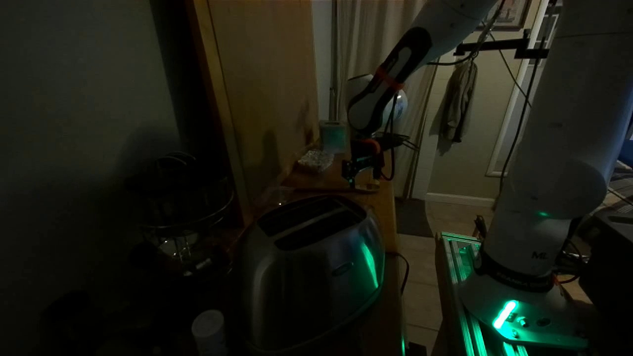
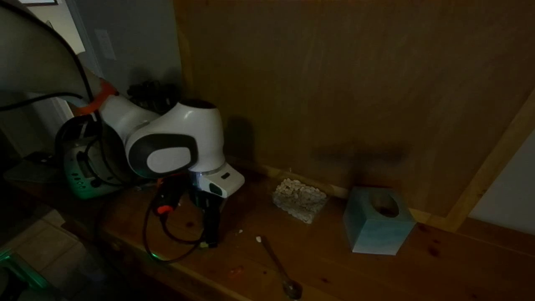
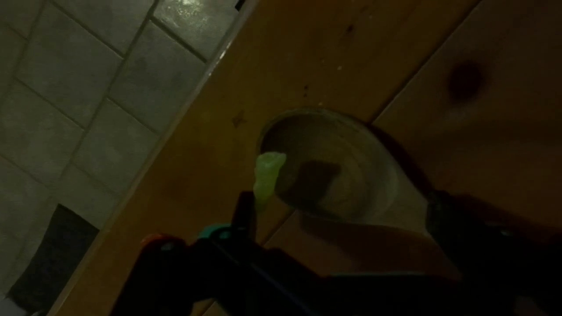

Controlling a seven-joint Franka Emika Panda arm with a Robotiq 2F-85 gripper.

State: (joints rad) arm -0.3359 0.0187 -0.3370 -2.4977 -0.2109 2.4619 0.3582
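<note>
Wooden spoon point(image 3: 351, 162) lies beneath the parted jaws, near a container point(image 2: 318, 211) of pale pieces point(image 2: 297, 196).

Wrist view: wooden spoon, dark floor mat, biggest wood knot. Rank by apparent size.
1. Wooden spoon, handle mostly hidden
2. Dark floor mat, only partly showing; farther off, so true size unsure
3. Biggest wood knot

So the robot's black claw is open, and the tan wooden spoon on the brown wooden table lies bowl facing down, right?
Not quite: the tan wooden spoon lies bowl facing up; the wrist view looks into its hollow. It is on the brown wooden table, and the black gripper is open.
</note>
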